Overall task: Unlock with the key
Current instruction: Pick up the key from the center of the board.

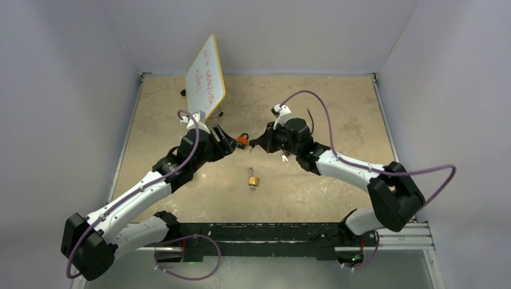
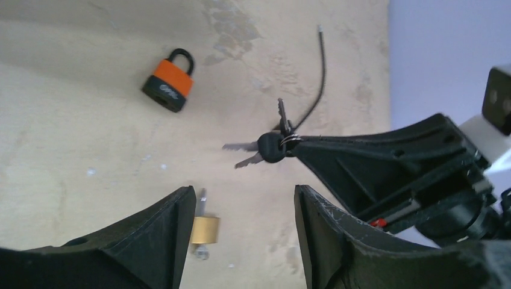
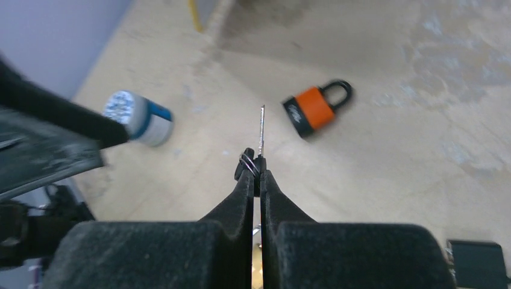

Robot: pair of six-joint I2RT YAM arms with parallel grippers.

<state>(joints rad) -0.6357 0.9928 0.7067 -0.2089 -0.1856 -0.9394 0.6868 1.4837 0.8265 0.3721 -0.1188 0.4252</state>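
My right gripper (image 3: 259, 170) is shut on a bunch of keys (image 3: 261, 133), one blade pointing straight ahead. In the left wrist view the keys (image 2: 265, 147) hang fanned out from the right gripper's fingertips (image 2: 313, 147), above the table. An orange padlock with a black shackle (image 3: 314, 111) lies on the table ahead of the keys, shown also in the left wrist view (image 2: 170, 81) and the top view (image 1: 243, 139). A brass padlock (image 1: 253, 180) lies nearer the arms' bases (image 2: 203, 229). My left gripper (image 2: 244, 201) is open and holds nothing, facing the right gripper (image 1: 254, 143) across the orange padlock.
A tilted whiteboard (image 1: 205, 75) stands at the back left of the table. A thin black cable (image 2: 322, 66) lies on the table beyond the keys. A blue and white round object (image 3: 140, 117) shows beside the left arm. Grey walls enclose the table.
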